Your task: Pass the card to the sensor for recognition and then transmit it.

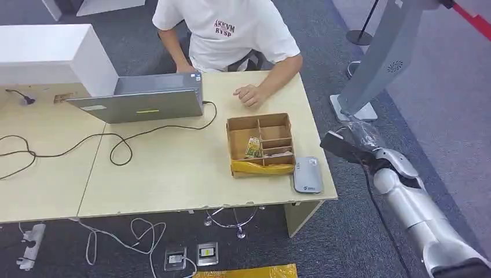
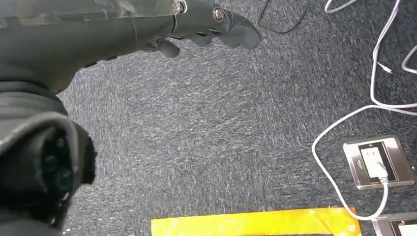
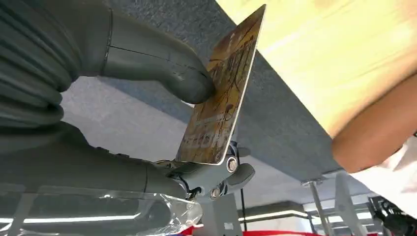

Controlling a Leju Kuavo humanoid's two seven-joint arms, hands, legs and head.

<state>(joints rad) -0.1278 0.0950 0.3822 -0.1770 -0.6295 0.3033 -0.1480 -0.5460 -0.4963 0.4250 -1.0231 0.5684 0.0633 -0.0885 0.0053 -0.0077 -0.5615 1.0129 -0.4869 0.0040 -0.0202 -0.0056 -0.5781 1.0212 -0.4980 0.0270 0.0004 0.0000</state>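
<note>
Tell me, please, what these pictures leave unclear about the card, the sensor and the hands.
- Card: right wrist view, print blurred, partly covered by the thumb of the right hand.
- Grey sensor: head view, too small to show its markings.
- Left hand: left wrist view, cut off by the edge.
- Cardboard box: contents too small to name.

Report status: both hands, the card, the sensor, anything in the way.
Right hand pinches the card, off the table's right edge. Left hand hangs over carpet, holding nothing. Sensor on the table corner, uncovered, beside the cardboard box. Person's hand behind the box.
</note>
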